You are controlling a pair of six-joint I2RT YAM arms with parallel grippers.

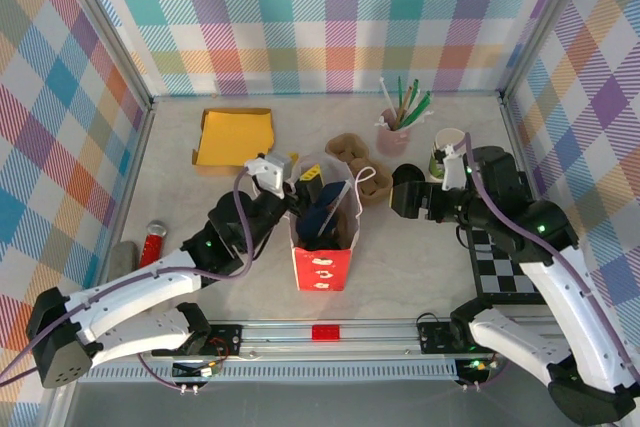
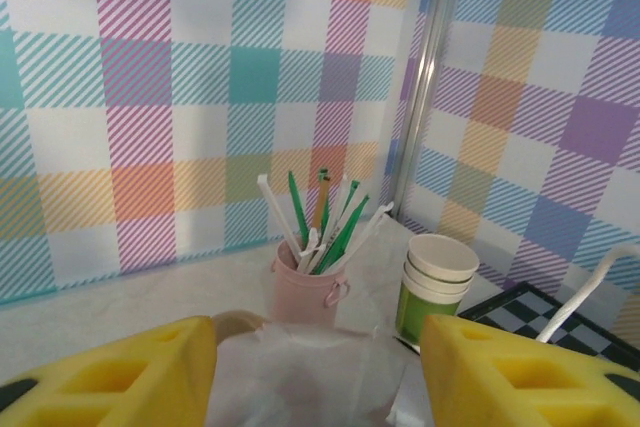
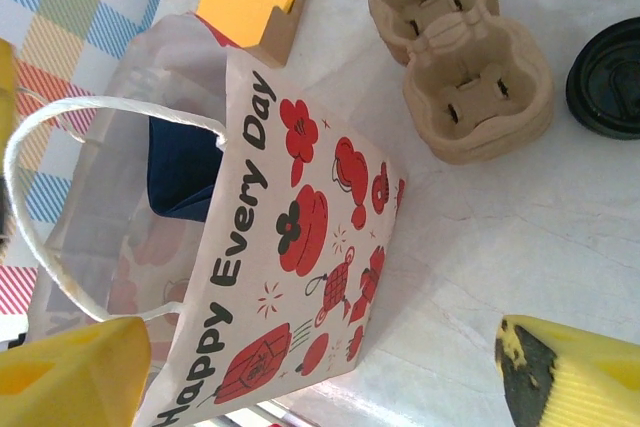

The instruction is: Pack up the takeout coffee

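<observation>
The red paper bag (image 1: 322, 265) with white handles stands upright at the table's centre; in the right wrist view its printed side (image 3: 300, 247) reads "Happy Every Day". A dark navy shape (image 3: 183, 172) sits inside it. The takeout coffee is hidden; I cannot tell whether that shape is part of it. My left gripper (image 1: 288, 187) hovers at the bag's upper left rim. It is open, its yellow pads (image 2: 120, 372) apart over the bag's white paper (image 2: 315, 367). My right gripper (image 1: 405, 197) is open to the right of the bag, nothing between its fingers (image 3: 70, 372).
A loose black lid (image 1: 407, 177) lies by the right gripper. A cardboard cup carrier (image 1: 362, 169) sits behind the bag. Farther back stand a pink cup of stirrers (image 1: 393, 132) and a lidless green cup stack (image 1: 447, 152). A yellow box (image 1: 235, 135) lies back left, a checkerboard (image 1: 500, 267) right.
</observation>
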